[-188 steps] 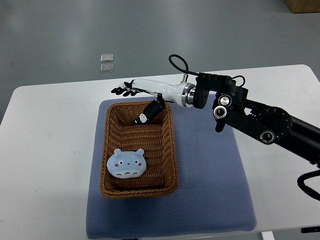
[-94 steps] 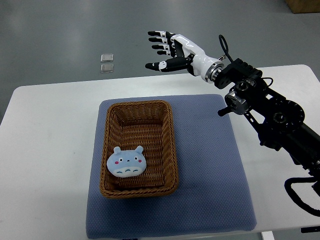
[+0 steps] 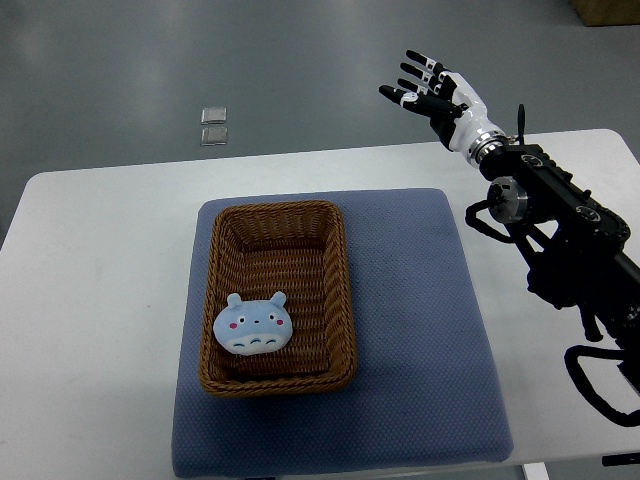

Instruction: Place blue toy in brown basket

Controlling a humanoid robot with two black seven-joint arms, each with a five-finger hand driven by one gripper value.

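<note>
The blue toy (image 3: 253, 326), a round plush face with small ears and pink cheeks, lies inside the brown wicker basket (image 3: 331, 300), in its near half. My right hand (image 3: 430, 92) is raised above the table's far edge, far to the right of the basket, with its fingers spread and holding nothing. Its black arm (image 3: 560, 230) comes in from the right edge. The left arm is out of view.
The basket stands on a blue-grey mat (image 3: 420, 340) in the middle of a white table (image 3: 90, 300). Two small clear squares (image 3: 213, 125) lie on the grey floor beyond the table.
My right hand has pulled away from over the basket's far end, rising and swinging right beyond the table's far edge. The toy and basket have not moved.
</note>
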